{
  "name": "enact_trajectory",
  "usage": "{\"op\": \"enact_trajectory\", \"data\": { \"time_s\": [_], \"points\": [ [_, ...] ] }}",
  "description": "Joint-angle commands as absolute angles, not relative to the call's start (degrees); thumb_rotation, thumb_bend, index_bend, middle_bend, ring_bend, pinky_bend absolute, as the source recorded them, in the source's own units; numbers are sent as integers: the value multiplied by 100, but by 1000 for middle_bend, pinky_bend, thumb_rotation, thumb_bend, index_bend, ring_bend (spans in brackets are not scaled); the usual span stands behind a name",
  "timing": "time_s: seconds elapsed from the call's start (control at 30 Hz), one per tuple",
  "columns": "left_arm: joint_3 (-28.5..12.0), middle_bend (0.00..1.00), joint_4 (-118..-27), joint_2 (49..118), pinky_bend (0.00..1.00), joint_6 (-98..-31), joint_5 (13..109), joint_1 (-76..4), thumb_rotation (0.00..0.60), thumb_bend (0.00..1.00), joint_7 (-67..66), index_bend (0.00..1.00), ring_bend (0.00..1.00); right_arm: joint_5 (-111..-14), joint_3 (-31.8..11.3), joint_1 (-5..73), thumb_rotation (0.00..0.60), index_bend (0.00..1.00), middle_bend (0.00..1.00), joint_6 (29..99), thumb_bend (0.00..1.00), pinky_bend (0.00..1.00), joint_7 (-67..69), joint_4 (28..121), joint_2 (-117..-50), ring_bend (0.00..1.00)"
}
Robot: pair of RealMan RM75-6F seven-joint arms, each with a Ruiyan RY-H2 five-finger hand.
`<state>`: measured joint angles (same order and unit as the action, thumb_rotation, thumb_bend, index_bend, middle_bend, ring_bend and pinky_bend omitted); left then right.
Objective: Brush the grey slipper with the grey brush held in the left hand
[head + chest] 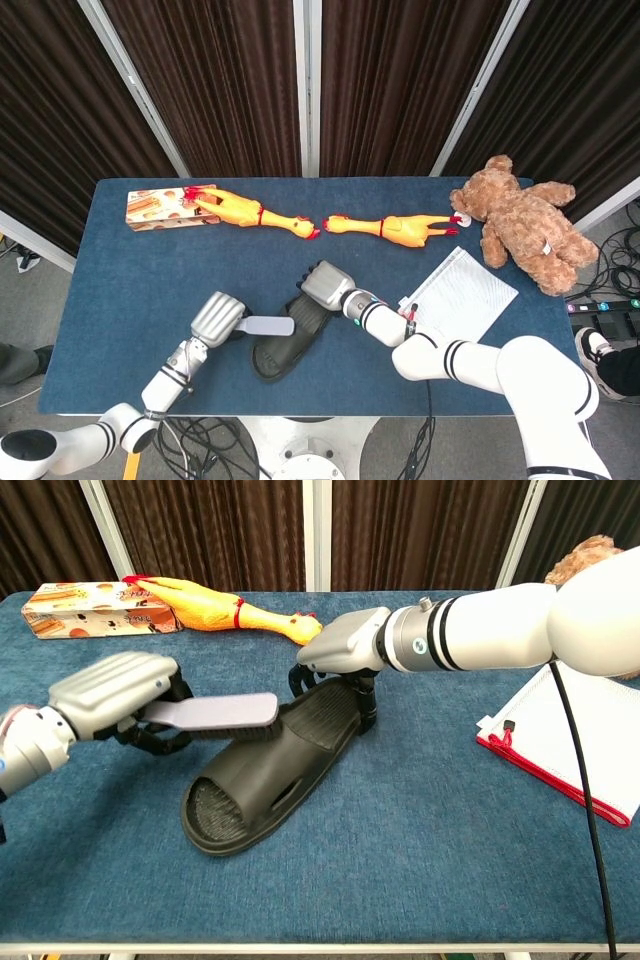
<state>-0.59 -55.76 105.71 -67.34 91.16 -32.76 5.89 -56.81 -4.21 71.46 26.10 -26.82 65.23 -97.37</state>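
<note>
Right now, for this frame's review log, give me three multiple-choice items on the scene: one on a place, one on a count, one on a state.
1. Where is the teddy bear?
A. far right corner
B. beside the snack box
C. on the slipper

2. How many rubber chickens lie on the table?
A. one
B. two
C. three

3. What is the left hand doing?
A. resting empty
B. pressing the pouch
C. holding the grey brush over the grey slipper

Key: 1 A, the bear sits at the right edge; 2 B, two yellow chickens lie end to end; 3 C, its fingers wrap the brush handle.

Dark brown curtains [220,80] with white poles hang behind a blue table [120,290].
</note>
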Motion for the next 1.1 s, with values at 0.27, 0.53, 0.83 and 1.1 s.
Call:
{"op": "enact_trajectory", "data": {
  "time_s": [0.27,0.53,0.83,1.1],
  "points": [
    [369,1000,-5860,10493,1000,-6915,9541,-3229,600,475,584,1000,1000,-5648,-413,7177,600,583,406,2677,128,288,-2518,6610,-9650,208],
    [-73,1000,-6457,10168,1000,-6983,9209,-3289,600,475,737,1000,1000,-5640,-325,7198,600,582,406,2732,128,288,-2517,6706,-9592,208],
    [-384,1000,-5731,10517,1000,-6523,8562,-3328,600,477,423,1000,1000,-5596,-263,7229,600,582,405,2801,127,288,-2544,6805,-9548,208],
    [22,1000,-5682,10630,1000,-6618,8820,-3163,600,477,135,1000,1000,-5577,-234,7259,600,582,405,2795,127,288,-2520,6778,-9573,208]
  ]
}}
